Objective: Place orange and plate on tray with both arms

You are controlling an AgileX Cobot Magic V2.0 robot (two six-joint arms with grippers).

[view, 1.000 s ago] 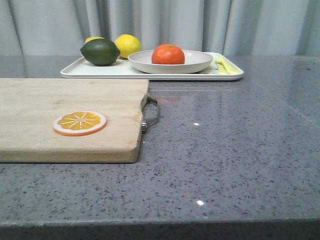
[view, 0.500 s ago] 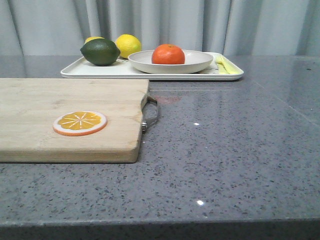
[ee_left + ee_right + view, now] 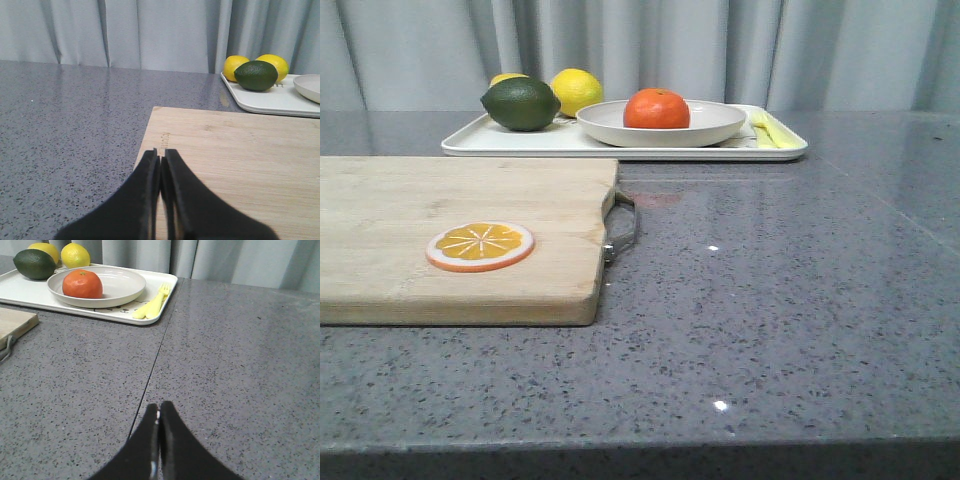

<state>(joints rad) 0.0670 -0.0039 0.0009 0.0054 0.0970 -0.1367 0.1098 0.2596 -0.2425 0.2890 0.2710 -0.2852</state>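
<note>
the orange (image 3: 656, 108) sat in the plate (image 3: 715, 124), which rested on the tray (image 3: 510, 140) at the table's far side. the left gripper (image 3: 162, 162) and right gripper (image 3: 159, 414) were both closed, fingers together, holding nothing.

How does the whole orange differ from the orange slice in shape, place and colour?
The orange is a whole round, red-orange fruit; the orange slice is a flat disc, yellower, with a pale rim and visible segments. The orange sits in the plate on the tray at the far side; the slice lies on the wooden cutting board, nearer the camera. Neither is held by a gripper.
</note>
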